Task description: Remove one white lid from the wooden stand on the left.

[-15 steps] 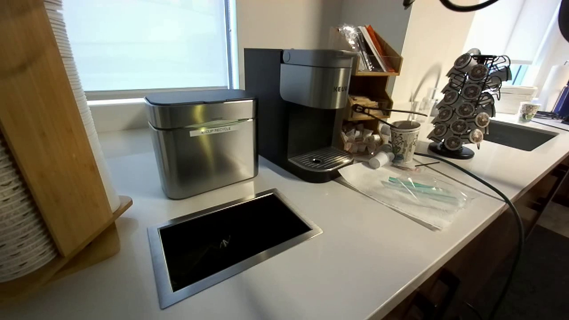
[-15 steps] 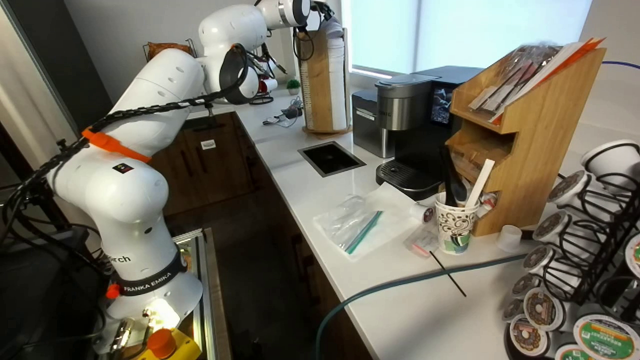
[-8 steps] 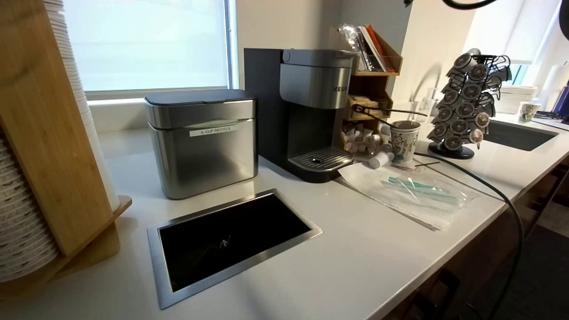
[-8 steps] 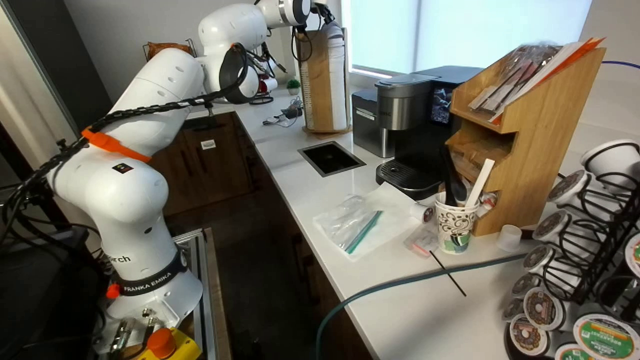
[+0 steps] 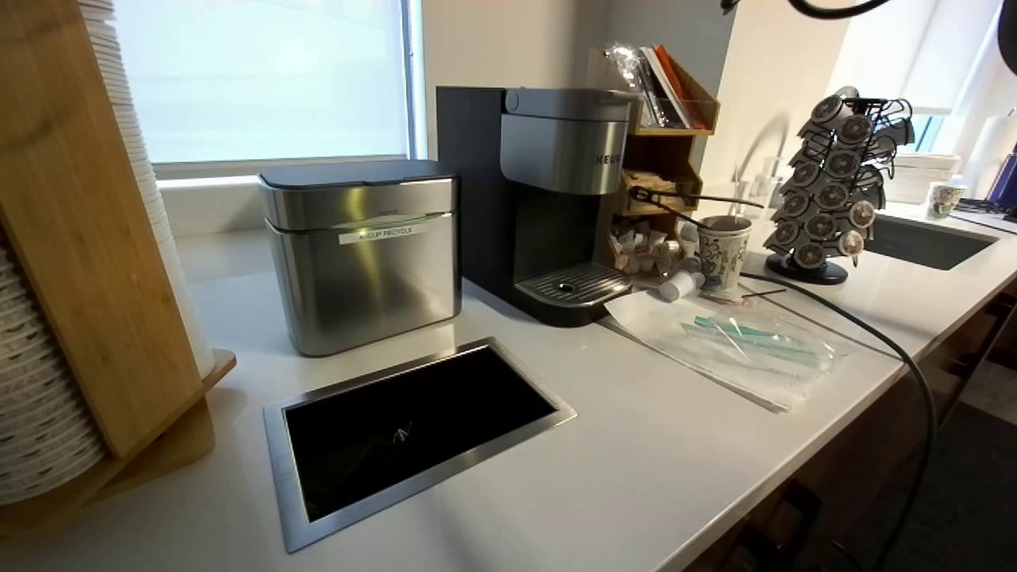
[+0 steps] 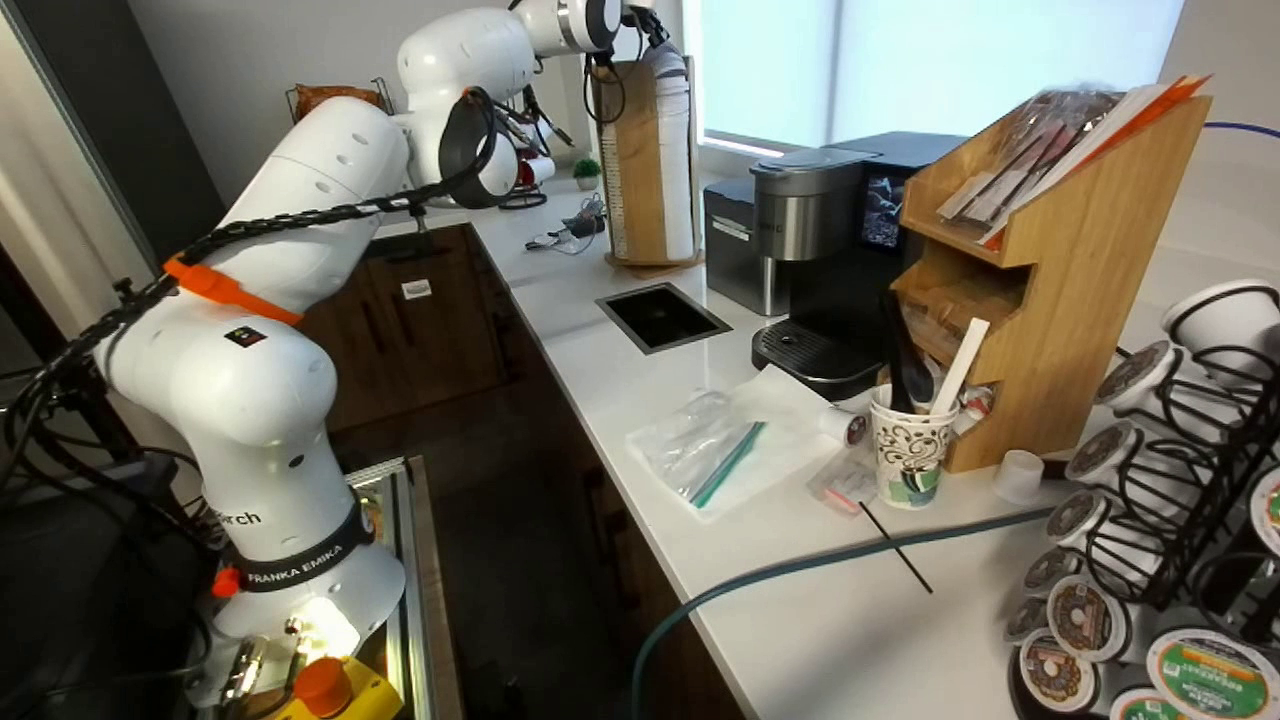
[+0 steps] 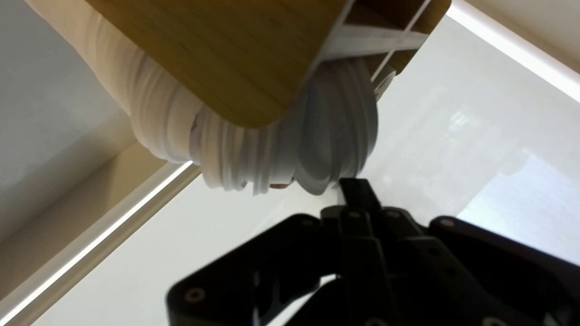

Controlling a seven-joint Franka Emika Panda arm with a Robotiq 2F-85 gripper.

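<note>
Wrist view gives us the wooden stand [image 7: 217,59] at close range, its thin white lids [image 7: 272,149] stacked out past a rounded corner of it, several of them tilted. The black tool [image 7: 356,190] is closed tight at the upper end of the stand, right by the lids; whether it touches one, we cannot tell. In both exterior views we find the stand on a glossy white desk [image 5: 604,477]; patterned paper cups [image 5: 44,405] are stacked along another side of it. Behind the stand we see a bright window [image 5: 262,71] in a pale wall [image 5: 516,40]. Near the stand, a steel bin [image 5: 369,270] stands on the desk and a steel-rimmed opening [image 5: 437,473] is let into it. Farther from the stand we see a coffee machine [image 5: 556,155], then a wooden rack [image 6: 1080,290] of packets [image 6: 1090,160] and, well apart from the stand, a wire carousel [image 5: 807,270] of coffee pods [image 5: 833,195]. Also well apart from the stand lie a clear bag [image 6: 695,455] on white paper [image 5: 663,318] and a green cable [image 6: 850,552] across the desk. Brown cabinets [image 6: 420,330] stand under the desk, over a dark floor [image 6: 500,520].
</note>
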